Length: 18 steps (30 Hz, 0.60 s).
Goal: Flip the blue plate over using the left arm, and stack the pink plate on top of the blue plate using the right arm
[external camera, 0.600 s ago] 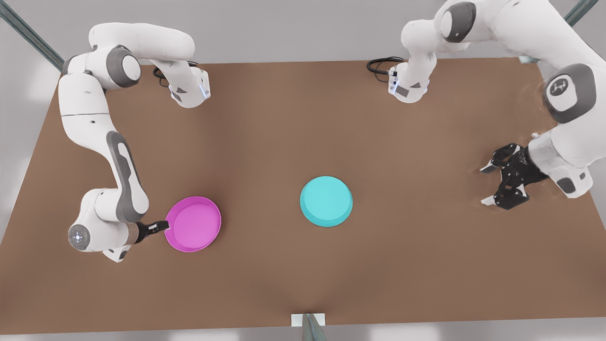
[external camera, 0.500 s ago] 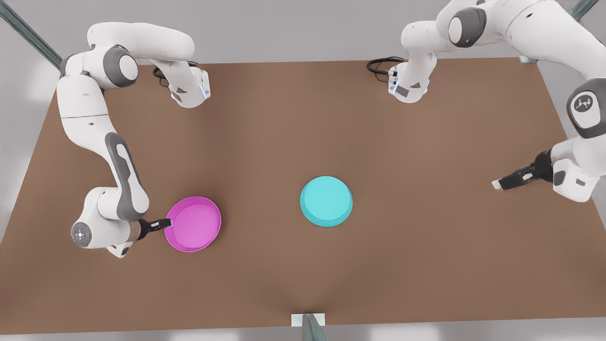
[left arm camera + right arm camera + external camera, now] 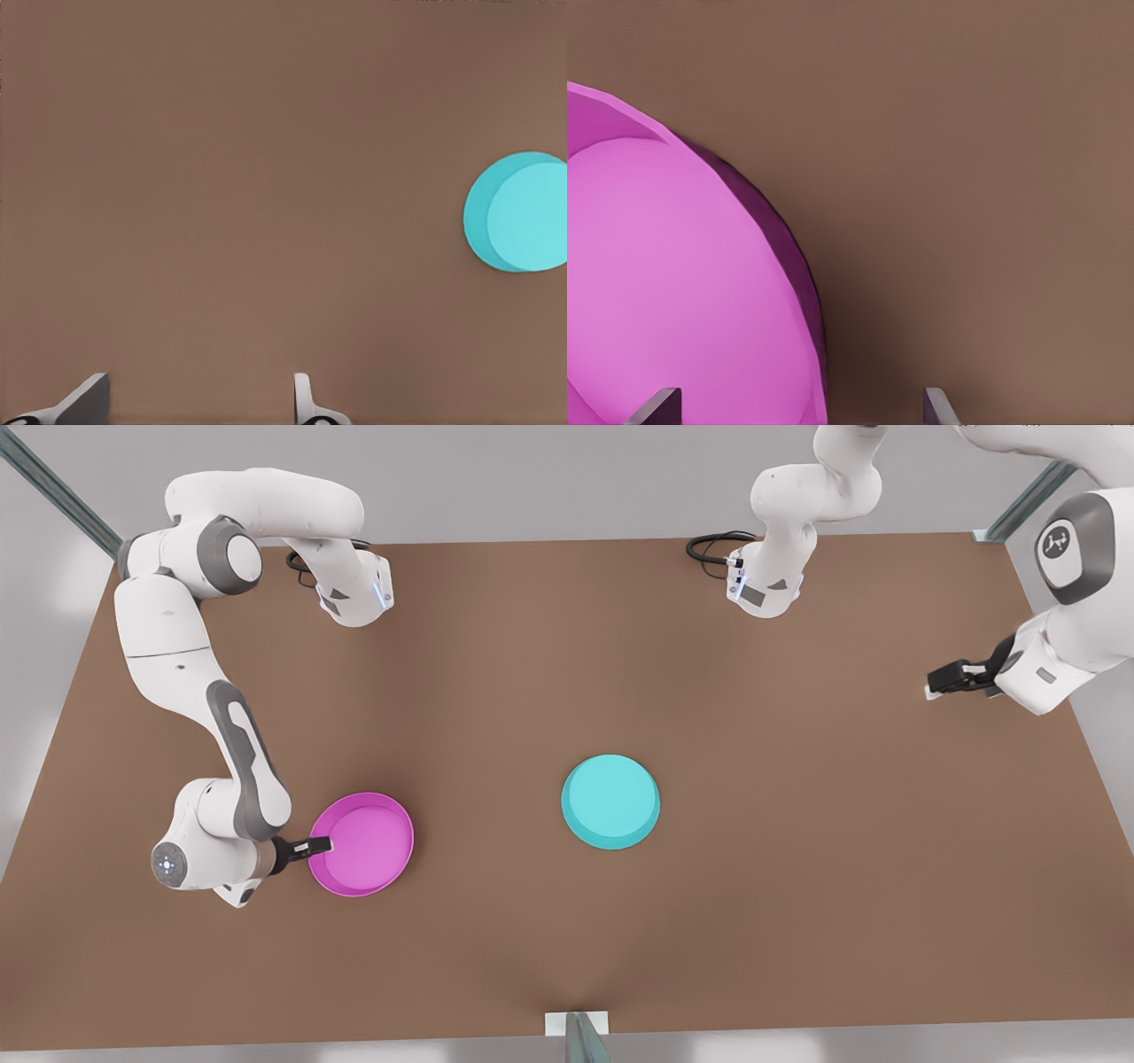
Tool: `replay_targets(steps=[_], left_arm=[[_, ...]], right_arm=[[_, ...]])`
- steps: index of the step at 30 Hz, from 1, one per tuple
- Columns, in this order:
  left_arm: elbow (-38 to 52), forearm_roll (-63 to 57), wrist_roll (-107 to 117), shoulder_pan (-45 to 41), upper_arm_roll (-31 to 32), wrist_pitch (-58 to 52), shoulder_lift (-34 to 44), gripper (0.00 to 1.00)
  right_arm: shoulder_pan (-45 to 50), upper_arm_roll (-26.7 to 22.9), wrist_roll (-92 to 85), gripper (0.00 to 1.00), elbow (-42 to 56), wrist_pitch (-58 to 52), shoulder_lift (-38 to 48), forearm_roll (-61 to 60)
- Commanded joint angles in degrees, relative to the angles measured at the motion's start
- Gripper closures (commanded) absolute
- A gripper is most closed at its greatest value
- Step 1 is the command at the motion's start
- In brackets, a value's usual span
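straddling pink plate (image 3: 363,844) rim, right tool (image 3: 319,845) released; left tool (image 3: 941,683) released, blue plate (image 3: 610,801) inverted.

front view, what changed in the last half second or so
The left hand, open, pulled back from the blue plate toward the table's far right corner in the front view, rising and turning. The right hand edged further over the rim of the pink plate, one finger inside, one outside, not yet closed. Both plates stayed put, the blue one upside down.
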State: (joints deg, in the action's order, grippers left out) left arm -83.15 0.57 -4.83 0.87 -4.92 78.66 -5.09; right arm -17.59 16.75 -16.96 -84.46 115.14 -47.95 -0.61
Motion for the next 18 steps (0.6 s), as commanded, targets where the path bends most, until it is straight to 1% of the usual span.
replay_targets(steps=[1,2,4,5,7,12,15,16,17,18], left_arm=[[0.00,-0.22,0.00,-0.43,0.00,0.00,-0.01,0.00],[0.00,-0.22,0.00,-0.43,0.00,0.00,-0.01,0.00],[0.00,-0.22,-0.09,-0.43,0.00,0.00,-0.01,0.00],[0.00,-0.22,-0.09,-0.43,0.00,0.00,-0.01,0.00],[0.00,-0.22,-0.09,-0.43,0.00,-0.09,-0.01,0.00],[0.00,-0.22,-0.09,-0.43,0.00,-0.18,-0.09,0.00],[0.00,-0.22,0.00,-0.43,0.00,-0.18,-0.36,0.00],[0.00,-0.22,0.00,-0.43,0.00,-0.18,-0.36,0.00],[0.00,-0.22,0.00,-0.43,0.00,-0.17,-0.36,0.00],[0.00,-0.22,0.00,-0.43,0.00,-0.09,-0.45,0.00]], right_arm=[[0.01,0.03,0.00,0.04,0.00,0.00,-0.03,0.00],[0.10,-0.06,0.18,0.08,0.00,0.00,-0.03,0.00],[0.10,-0.06,0.09,0.23,-0.09,-0.18,-0.03,0.09],[0.01,-0.06,0.00,0.35,0.00,-0.53,0.05,0.61],[0.10,-0.06,-0.44,0.51,0.00,-0.79,0.05,0.79],[0.36,-0.06,-0.09,0.46,-0.18,-0.35,-0.74,0.79],[0.27,-0.06,-0.18,0.48,-0.09,-0.26,-0.74,0.79],[0.27,-0.05,-0.18,0.51,-0.09,-0.26,-0.82,0.79],[0.27,-0.06,-0.35,0.57,-0.09,-0.26,-0.82,0.79],[0.27,-0.06,-0.44,0.67,-0.18,-0.26,-0.82,0.79]])
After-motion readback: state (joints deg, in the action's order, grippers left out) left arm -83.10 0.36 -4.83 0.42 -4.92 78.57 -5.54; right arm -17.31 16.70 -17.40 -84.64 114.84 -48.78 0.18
